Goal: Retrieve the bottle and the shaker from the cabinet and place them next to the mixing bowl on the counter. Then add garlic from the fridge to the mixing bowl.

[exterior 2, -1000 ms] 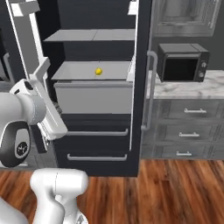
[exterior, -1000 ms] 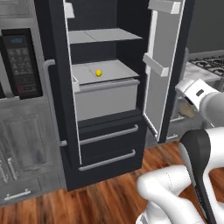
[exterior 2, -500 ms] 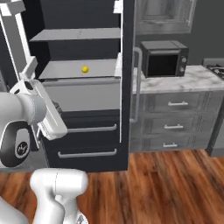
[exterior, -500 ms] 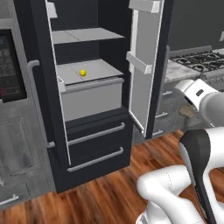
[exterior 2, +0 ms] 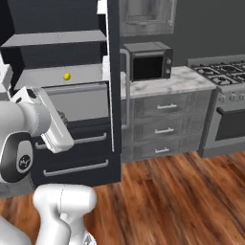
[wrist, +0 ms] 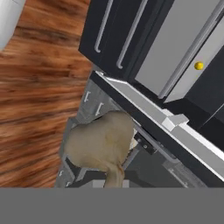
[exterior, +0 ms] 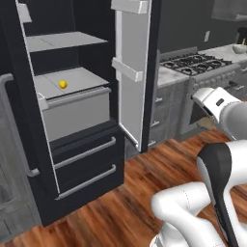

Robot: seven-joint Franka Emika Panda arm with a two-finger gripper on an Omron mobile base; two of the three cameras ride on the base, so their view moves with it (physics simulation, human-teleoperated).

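My gripper (wrist: 114,177) is shut on the garlic (wrist: 103,146), a pale tan lump that sits large and close in the hand view. From the left base the hand (exterior: 214,102) hangs at the right with a bit of the tan garlic (exterior: 206,123) under it, away from the fridge (exterior: 77,144). The black fridge (exterior 2: 72,119) stands open, its door (exterior: 132,72) swung out. A small yellow thing (exterior: 62,84) lies on its grey shelf (exterior 2: 57,76). What looks like the mixing bowl (exterior: 238,48) sits far off on the white counter (exterior: 226,50) past the stove.
A gas stove (exterior: 193,65) with an oven front stands right of the fridge door. A black microwave (exterior 2: 148,61) rests on the marble counter over grey drawers (exterior 2: 162,129). Wooden floor (exterior 2: 182,191) lies open in front.
The whole picture has slid left in both base views: the base has moved, and the stove and far counter have come into view. The gripper stays shut on the garlic.
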